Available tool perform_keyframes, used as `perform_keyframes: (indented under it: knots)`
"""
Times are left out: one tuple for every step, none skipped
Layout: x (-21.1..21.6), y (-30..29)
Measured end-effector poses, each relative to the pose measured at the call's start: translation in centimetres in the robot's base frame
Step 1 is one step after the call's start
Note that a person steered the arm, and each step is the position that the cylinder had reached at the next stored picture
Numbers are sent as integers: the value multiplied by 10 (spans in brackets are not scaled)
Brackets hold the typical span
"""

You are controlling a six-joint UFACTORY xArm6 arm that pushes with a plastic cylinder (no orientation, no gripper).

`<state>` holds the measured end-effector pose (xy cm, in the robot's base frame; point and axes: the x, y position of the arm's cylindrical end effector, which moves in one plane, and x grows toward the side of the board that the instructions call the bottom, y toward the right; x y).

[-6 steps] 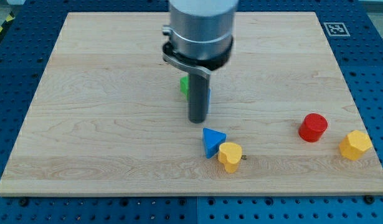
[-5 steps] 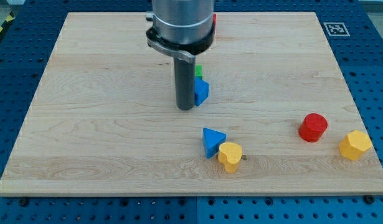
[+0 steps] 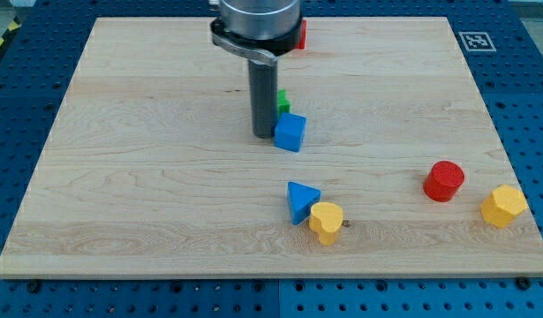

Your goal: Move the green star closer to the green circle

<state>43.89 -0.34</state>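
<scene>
My tip [image 3: 262,135] rests on the wooden board [image 3: 121,177], just left of a blue cube [image 3: 290,132] and close to touching it. A small part of a green block [image 3: 282,102] shows behind the rod, just above the blue cube; its shape cannot be made out. No second green block is in view; the arm's body hides part of the board's top middle.
A red block [image 3: 301,35] peeks out at the top edge beside the arm. A blue triangle [image 3: 300,200] touches a yellow block [image 3: 326,221] below the middle. A red cylinder [image 3: 443,180] and a yellow hexagon [image 3: 503,206] sit at the right.
The rod moved left and then toward the view's top. The blue cube, hidden behind the rod before, now shows fully at the tip's right. The green block has shifted a little toward the view's top and right; the other blocks have not moved.
</scene>
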Motion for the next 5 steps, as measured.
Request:
perform_keyframes:
  knots:
    - [-10, 12]
    - [-34, 12]
    - [-41, 24]
    - [-37, 17]
    - [-44, -8]
